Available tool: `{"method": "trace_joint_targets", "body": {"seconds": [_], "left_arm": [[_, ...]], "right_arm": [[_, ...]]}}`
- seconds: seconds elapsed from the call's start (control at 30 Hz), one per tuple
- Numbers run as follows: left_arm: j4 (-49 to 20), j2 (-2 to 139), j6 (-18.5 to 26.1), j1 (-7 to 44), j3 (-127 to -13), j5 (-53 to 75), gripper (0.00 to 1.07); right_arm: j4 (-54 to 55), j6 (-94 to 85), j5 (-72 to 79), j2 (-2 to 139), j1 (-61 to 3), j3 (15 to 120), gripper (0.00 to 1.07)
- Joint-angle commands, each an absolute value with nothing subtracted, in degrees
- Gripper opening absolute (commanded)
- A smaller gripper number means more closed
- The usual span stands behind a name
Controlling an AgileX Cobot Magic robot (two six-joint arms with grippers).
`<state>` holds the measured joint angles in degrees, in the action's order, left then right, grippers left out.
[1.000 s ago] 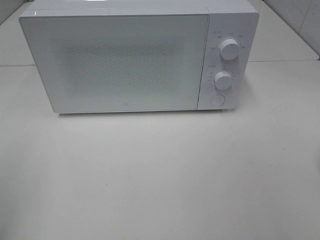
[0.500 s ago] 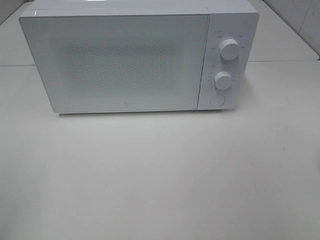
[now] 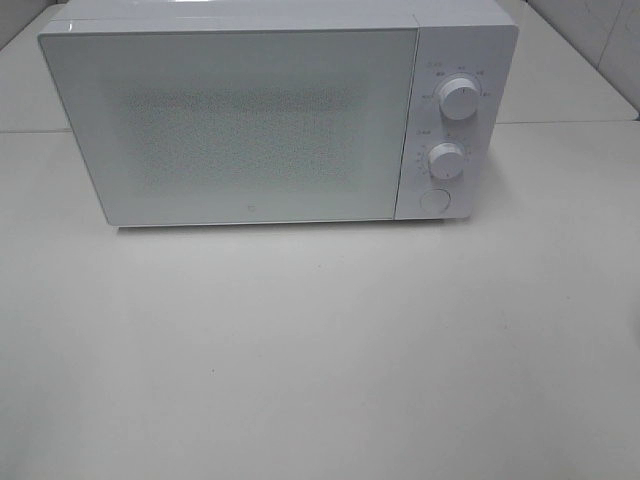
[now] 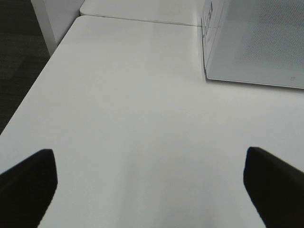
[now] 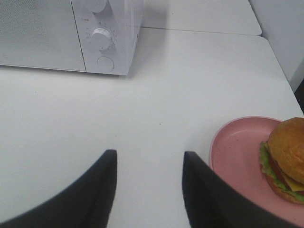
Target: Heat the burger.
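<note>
left claw [image 4: 149, 190]: fingers spread as wide as they go, holding nothing, hovering over bare worktop [image 4: 133, 118]
right claw [image 5: 147, 190]: partly open, empty, touching nothing
burger [image 5: 286, 159]: sits on a pink plate [image 5: 232, 156] just beside the right claw, well apart from the microwave
microwave [image 3: 270, 110]: door [image 3: 235, 125] closed, round button [image 3: 434, 200] below two knobs [image 3: 448, 160]
step in hand: the very start, nothing gripped, door not yet opened
next move: likely to get the door open first, then carry plate and burger in level
</note>
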<state>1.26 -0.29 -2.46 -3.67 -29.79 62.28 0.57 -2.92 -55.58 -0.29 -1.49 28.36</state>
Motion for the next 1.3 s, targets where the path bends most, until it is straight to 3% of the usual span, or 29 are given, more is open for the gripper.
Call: {"method": "trace_joint_targets", "body": {"seconds": [0.03, 1.3], "left_arm": [[1.1, -1.5, -2.8, -3.7, -29.6, 61.4, 1.01], [1.1, -1.5, -2.4, -3.7, -29.6, 61.4, 1.00]], "right_arm": [[0.3, -2.5, -55.1, -1.7, -1.1, 28.4, 0.46], [0.3, -2.5, -55.1, -1.7, -1.1, 28.4, 0.46]]}}
